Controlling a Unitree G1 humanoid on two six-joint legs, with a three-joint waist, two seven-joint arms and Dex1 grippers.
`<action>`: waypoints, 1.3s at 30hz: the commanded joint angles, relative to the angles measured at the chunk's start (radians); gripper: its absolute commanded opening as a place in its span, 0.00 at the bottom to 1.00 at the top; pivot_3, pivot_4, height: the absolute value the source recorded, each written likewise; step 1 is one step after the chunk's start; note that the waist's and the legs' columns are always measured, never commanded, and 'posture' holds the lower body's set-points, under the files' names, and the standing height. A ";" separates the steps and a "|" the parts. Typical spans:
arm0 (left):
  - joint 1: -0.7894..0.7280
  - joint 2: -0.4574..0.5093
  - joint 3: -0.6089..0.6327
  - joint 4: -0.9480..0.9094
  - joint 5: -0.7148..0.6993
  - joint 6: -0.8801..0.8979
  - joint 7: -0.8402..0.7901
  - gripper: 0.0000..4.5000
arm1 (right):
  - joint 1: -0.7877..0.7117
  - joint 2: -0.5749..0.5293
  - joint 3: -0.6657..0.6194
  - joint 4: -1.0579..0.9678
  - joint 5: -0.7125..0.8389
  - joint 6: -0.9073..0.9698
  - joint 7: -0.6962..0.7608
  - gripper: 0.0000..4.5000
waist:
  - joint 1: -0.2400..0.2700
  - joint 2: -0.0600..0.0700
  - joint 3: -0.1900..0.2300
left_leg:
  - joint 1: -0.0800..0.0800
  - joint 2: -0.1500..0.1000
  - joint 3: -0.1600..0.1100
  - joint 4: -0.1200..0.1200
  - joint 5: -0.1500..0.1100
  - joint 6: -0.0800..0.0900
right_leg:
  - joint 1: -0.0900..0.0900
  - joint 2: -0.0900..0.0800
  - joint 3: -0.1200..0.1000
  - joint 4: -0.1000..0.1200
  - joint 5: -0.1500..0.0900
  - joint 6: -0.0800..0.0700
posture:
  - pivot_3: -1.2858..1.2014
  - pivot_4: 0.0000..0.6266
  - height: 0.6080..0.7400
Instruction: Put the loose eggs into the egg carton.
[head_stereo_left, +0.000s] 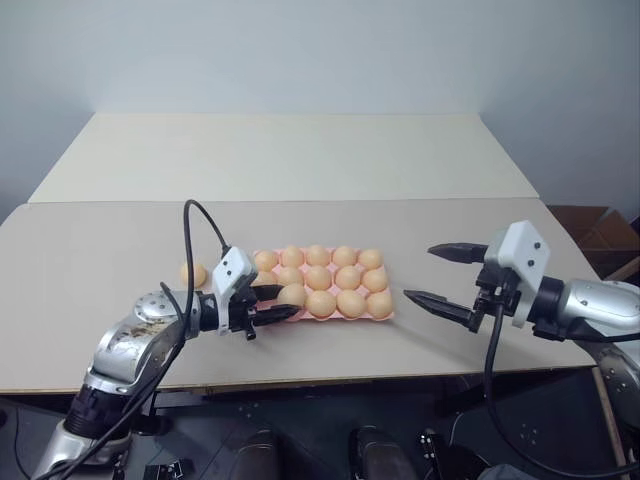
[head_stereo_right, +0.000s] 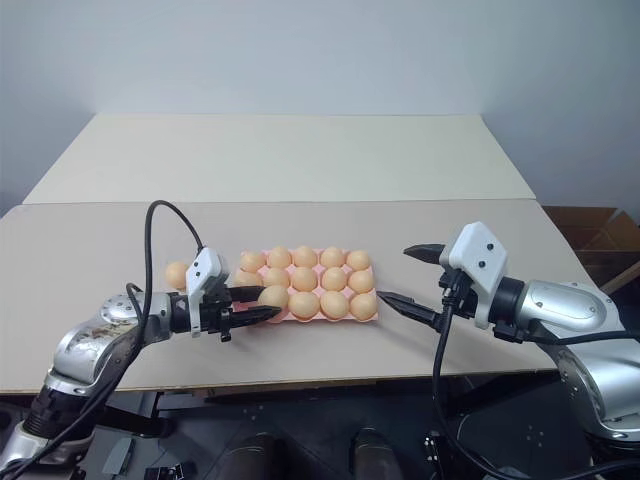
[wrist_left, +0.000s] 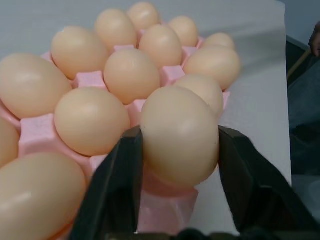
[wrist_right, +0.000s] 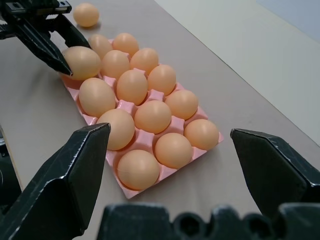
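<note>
The pale-pink egg carton (wrist_right: 146, 138) lies near the table's front edge, with tan eggs in several of its cups. My left gripper (head_stereo_left: 290, 300) is shut on one egg (wrist_left: 180, 145), holding it at the second cup from the left in the carton's front row; both fingers (wrist_left: 117, 180) press its sides. One loose egg (head_stereo_left: 193, 273) rests on the table to the left of the carton, behind my left wrist. My right gripper (head_stereo_left: 440, 275) hovers open to the right of the carton with nothing between its fingers.
The carton sits on a grey tabletop (head_stereo_left: 90, 250), and a lighter beige table (head_stereo_left: 300, 150) adjoins it at the back. Cardboard boxes (head_stereo_left: 600, 235) stand on the floor at the far right. A black cable (head_stereo_left: 195, 225) loops above my left wrist.
</note>
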 joint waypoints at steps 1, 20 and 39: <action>-0.008 0.028 0.041 -0.054 -0.029 -0.017 -0.035 0.78 | -0.007 -0.005 -0.047 -0.037 0.026 0.010 -0.021 1.00 | 0.000 0.000 0.000 | 0.000 0.000 0.000 0.000 0.000 0.000 | 0.000 0.000 0.000 0.000 0.000 0.000 | 0.52 0.24 1.00; 0.567 0.195 0.805 -0.113 -0.113 -0.075 -0.084 0.99 | -0.054 0.006 0.043 0.068 0.009 -0.079 0.054 1.00 | 0.011 0.000 0.000 | 0.002 0.001 0.000 0.001 0.000 0.000 | 0.001 -0.002 -0.001 0.000 -0.006 -0.006 | 0.52 0.24 1.00; 0.019 0.070 0.453 0.055 -0.072 0.413 0.538 0.99 | -0.109 0.014 0.065 0.092 -0.006 -0.087 0.059 1.00 | 0.003 -0.001 0.000 | 0.000 0.000 -0.002 0.002 0.000 0.000 | 0.002 -0.001 -0.001 0.000 0.001 0.001 | 0.52 0.24 1.00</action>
